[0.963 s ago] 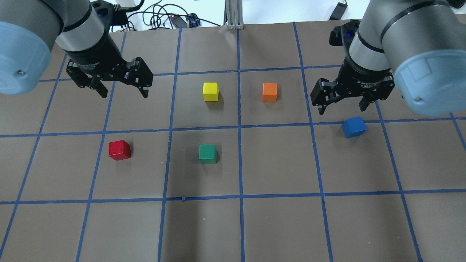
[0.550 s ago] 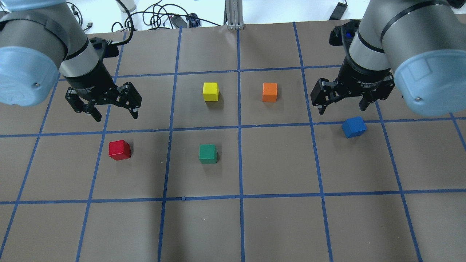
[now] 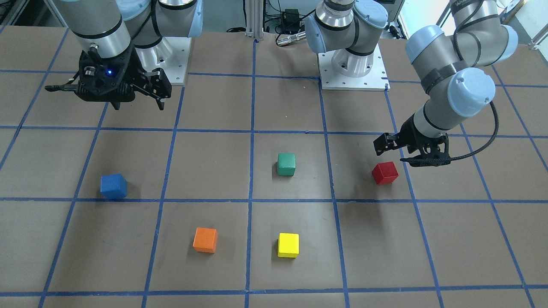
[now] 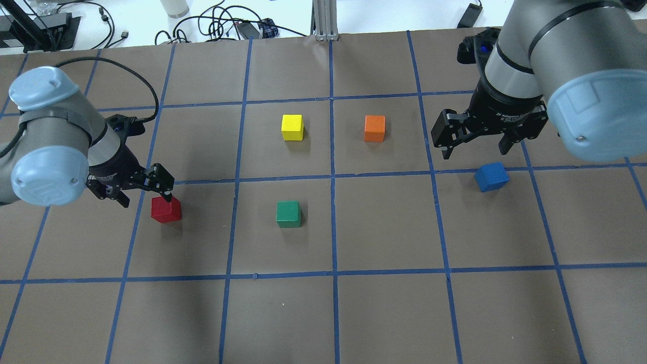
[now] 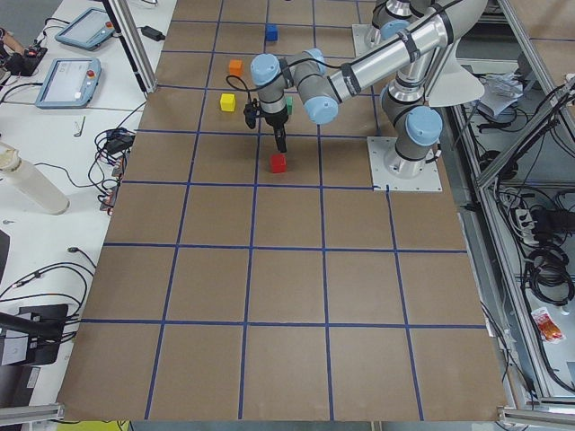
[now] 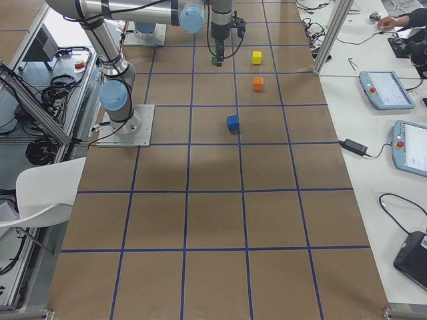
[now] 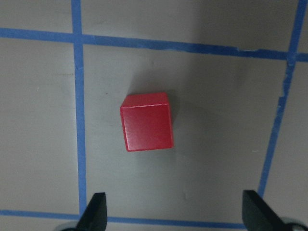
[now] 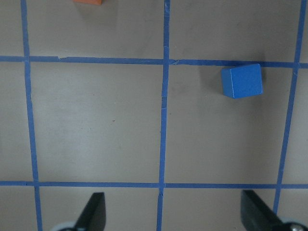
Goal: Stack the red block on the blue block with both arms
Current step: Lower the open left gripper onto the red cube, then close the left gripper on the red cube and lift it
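Note:
The red block [image 4: 166, 210] stands on the brown table at the left; it also shows in the front view [image 3: 385, 173] and in the left wrist view [image 7: 146, 121]. My left gripper [image 4: 145, 194] is open and well above the table, not yet down at the red block; its fingertips [image 7: 94, 211] frame the view's bottom. The blue block [image 4: 491, 176] sits at the right, slightly turned, also in the right wrist view [image 8: 242, 81]. My right gripper [image 4: 475, 150] is open, empty and raised, to the left of the blue block.
A green block [image 4: 288, 213], a yellow block [image 4: 292, 127] and an orange block [image 4: 374, 128] stand in the table's middle between the two arms. Cables [image 4: 222, 23] lie beyond the far edge. Blue tape lines grid the table.
My left arm has come down and moved towards the red block, its gripper still open. The right arm and all blocks have not moved.

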Tool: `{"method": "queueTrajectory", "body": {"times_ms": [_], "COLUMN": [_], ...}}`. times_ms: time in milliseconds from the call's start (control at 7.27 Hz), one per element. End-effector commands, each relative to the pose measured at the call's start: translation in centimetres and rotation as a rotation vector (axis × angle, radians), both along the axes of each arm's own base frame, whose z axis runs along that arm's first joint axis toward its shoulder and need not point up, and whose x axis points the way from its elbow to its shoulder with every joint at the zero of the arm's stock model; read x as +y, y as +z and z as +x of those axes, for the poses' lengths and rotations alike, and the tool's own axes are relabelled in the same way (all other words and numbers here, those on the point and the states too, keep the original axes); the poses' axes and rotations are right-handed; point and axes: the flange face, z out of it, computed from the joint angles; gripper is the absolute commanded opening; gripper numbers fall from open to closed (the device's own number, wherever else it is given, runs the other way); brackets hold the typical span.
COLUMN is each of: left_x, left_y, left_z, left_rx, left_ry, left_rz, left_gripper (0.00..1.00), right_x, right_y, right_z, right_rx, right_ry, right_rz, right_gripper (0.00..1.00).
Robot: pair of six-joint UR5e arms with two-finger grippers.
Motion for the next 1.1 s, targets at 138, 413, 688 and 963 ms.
{"method": "queueTrajectory", "body": {"times_ms": [138,413,688,963], "left_x": [-0.3,-0.9,-1.3,-2.9], "left_y": [-5.4,-6.8,-6.2,-4.0], "left_z": [1.0,1.1,1.3,0.8], "left_rx": [0.004,0.000,-0.002,-0.008], "left_ry": [0.004,-0.001,-0.018,-0.038], "left_rz": [-0.031,-0.038,-0.051,-0.083], "left_gripper": [1.00,0.83,0.14,0.10], "right_x": [0.0,0.0,0.0,0.0], "right_y": [-0.1,-0.1,0.0,0.0], "right_z": [0.0,0.0,0.0,0.0], "right_rx": [0.002,0.001,0.000,0.000], "right_ry": [0.002,0.003,0.005,0.005], "right_rz": [0.003,0.003,-0.002,-0.002], "right_gripper": [1.00,1.00,1.00,1.00]}}
